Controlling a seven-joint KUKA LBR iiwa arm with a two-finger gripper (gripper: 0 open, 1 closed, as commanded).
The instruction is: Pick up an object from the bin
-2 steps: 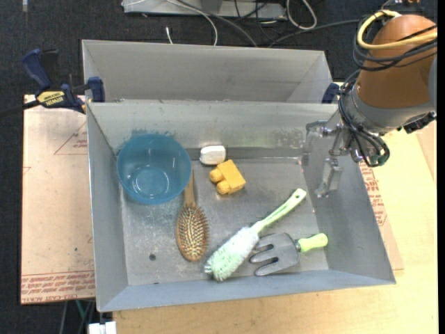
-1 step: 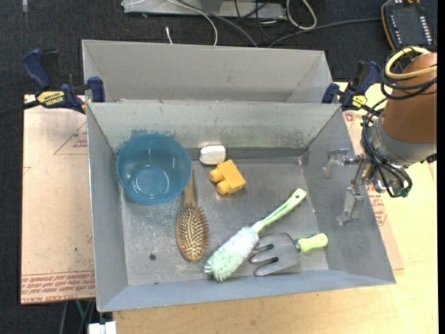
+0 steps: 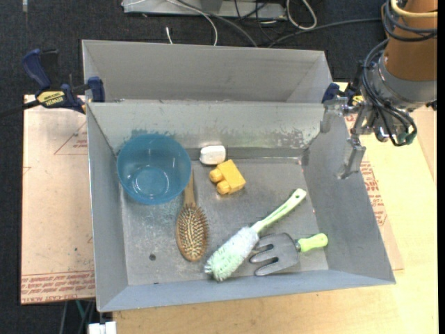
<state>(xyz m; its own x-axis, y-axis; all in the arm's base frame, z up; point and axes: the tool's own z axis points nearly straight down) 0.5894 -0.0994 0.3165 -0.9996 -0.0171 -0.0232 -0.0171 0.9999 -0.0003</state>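
A grey metal bin [image 3: 208,75] is seen from above, with six loose things on its floor. The robot arm [image 3: 410,47], its wrist under an orange cover and looped with black cables, comes in from the 2 o'clock side of the bin. Its gripper [image 3: 339,141] hangs over the sloping right wall near the far right corner. The two grey fingers stand apart and nothing is between them.

No thing lies under the gripper; everything sits lower and to its left.

- **Nearest:** a bottle brush [image 3: 254,236] with a pale green handle and a white-green bristle head. Its handle tip points toward the gripper from about 7 o'clock, and its bristles point toward the front wall.
- **Just beside the bristles, also at about 7 o'clock:** a grey garden hand fork [image 3: 285,250] with a green grip.
- **Near the bin's middle, between 8 and 9 o'clock from the gripper:** a yellow toy block [image 3: 227,177].
- **Close above the block, at about 9 o'clock:** a small white rounded piece [image 3: 212,154] near the back wall.
- **Well apart, at the bin's 9 o'clock side:** a round blue bowl [image 3: 153,169], upright.
- **At 8 o'clock from the gripper:** a wooden hairbrush [image 3: 191,228], its handle running up beside the bowl's rim.
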